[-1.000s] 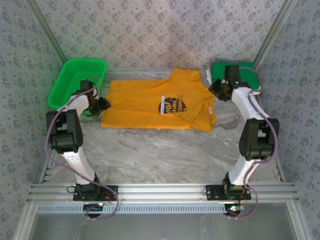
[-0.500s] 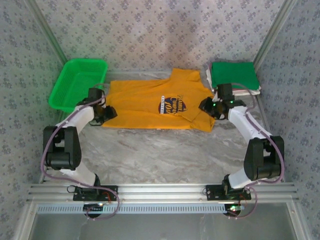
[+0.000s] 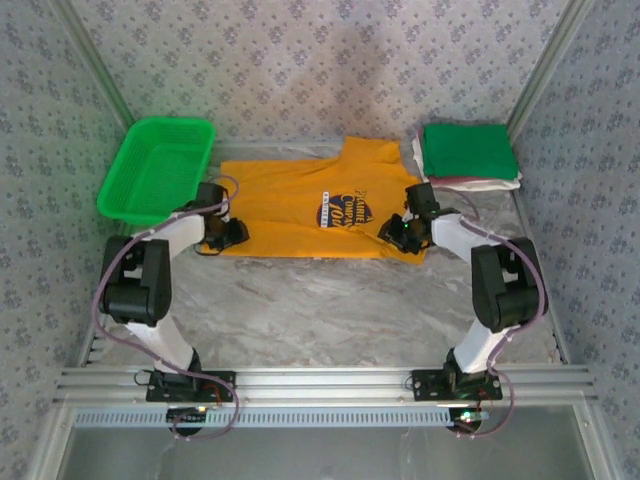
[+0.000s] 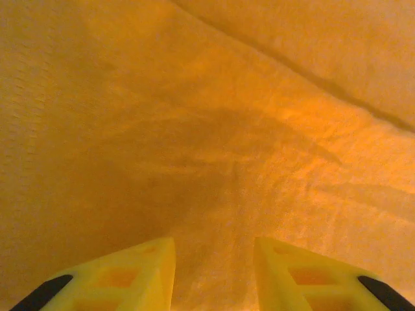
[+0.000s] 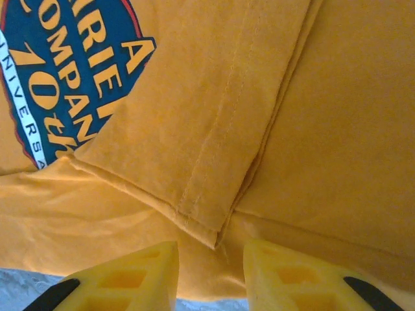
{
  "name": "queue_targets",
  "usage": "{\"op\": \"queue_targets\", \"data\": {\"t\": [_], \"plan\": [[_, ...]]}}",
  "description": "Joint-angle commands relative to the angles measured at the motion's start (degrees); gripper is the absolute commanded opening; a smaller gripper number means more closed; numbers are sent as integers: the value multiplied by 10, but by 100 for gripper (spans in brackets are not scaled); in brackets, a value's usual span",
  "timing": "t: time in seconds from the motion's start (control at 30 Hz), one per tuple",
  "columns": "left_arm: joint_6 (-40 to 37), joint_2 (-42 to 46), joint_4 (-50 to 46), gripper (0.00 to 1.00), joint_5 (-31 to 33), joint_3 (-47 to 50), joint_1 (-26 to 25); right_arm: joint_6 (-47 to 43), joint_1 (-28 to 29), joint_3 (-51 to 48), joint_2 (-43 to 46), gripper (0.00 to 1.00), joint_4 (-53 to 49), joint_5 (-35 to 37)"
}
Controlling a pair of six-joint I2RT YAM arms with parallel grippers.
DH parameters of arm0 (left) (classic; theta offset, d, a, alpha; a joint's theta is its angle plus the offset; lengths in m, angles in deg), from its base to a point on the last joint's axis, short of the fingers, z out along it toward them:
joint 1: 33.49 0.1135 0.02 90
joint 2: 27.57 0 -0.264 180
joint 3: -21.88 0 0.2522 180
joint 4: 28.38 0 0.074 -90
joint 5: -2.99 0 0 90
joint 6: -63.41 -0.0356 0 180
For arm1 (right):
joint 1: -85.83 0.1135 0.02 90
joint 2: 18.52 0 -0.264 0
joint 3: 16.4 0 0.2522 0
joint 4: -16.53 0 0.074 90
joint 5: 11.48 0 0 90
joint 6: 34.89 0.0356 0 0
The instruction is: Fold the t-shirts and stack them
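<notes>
An orange-yellow t-shirt with a dark blue-and-white chest print lies spread flat at the back middle of the table. My left gripper is low over its near left corner, jaws apart, with creased orange cloth under and between the fingers. My right gripper is at the near right corner, jaws apart over the hem below a folded-in sleeve. The print is at the upper left of the right wrist view. Folded t-shirts are stacked at the back right, green on top.
A green mesh basket stands at the back left, just beyond the left arm. Patterned walls close in the back and sides. Bare marble table lies between the shirt and the arm bases. A strip of table shows under the hem.
Both arms came down onto the shirt's near edge: the left from beside the basket to the left corner, the right from the green stack to the right corner.
</notes>
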Motion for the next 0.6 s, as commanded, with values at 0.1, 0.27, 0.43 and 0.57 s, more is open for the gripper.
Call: {"op": "queue_targets", "data": {"t": [0.1,0.27,0.43,0.57], "plan": [[7,-27,34,35,-13,30,-3,26,2,17,-44,34,41,9],[21,-23,54,34,-13,69,-4,33,2,26,-69,32,63,13],[25,-19,65,34,-14,90,-6,40,2,38,-82,31,69,17],[25,-17,66,34,-11,98,-6,46,3,51,-79,27,61,24]]}}
